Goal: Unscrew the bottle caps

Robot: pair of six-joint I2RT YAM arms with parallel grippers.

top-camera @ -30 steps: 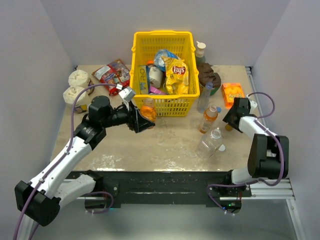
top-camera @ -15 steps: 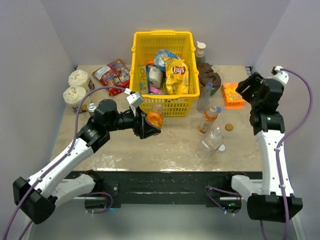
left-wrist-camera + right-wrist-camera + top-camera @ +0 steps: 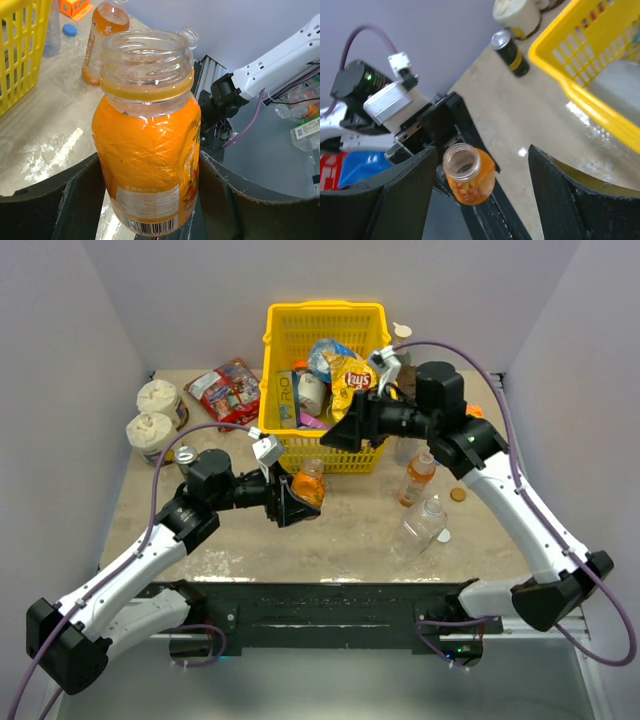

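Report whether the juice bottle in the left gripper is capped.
Uncapped: the juice bottle shows an open mouth, bare threads, in both wrist views.

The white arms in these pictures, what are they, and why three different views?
They are two robot arms bolted to a table, each ending in a two-finger gripper. The wide picture looks down from above; the other two come from a camera on each wrist. The left gripper holds a juice bottle with its cap off. The right gripper hangs open and empty close by. On the table: a yellow basket of snacks, more bottles, loose caps, a can and two tubs.
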